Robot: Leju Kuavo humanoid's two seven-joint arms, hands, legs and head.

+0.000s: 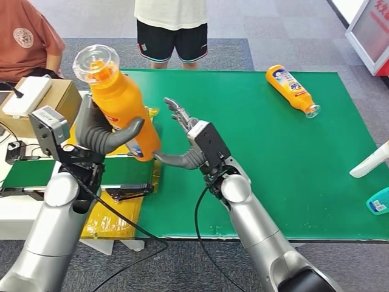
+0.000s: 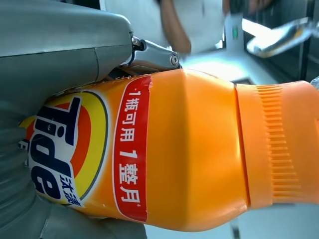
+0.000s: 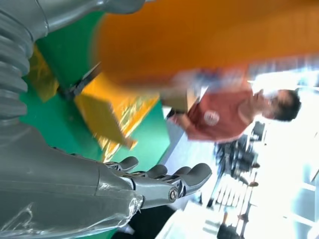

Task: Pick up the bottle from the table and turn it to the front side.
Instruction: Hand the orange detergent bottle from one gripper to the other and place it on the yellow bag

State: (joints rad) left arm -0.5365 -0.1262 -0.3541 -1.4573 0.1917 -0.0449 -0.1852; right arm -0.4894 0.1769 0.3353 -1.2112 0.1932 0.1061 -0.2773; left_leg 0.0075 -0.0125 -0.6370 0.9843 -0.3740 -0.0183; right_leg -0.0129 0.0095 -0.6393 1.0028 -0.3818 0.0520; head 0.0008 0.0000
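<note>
Table: green mat (image 1: pixel 275 152) filling the centre and right of the head view.
Held bottle: orange Tide detergent bottle (image 1: pixel 120 103), upper left, lifted off the mat and tilted, clear cap toward the camera.
Left hand (image 1: pixel 103 131): wrapped round the bottle's lower body.
Right hand (image 1: pixel 186 137): fingers spread, holding nothing, just right of the bottle.
Spare: second orange bottle (image 1: pixel 291 90) lying upper right.

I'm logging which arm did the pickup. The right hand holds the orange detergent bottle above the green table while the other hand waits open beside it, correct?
Not quite: the head view shows the left hand gripping the orange detergent bottle; the right hand waits open above the green table.
</note>
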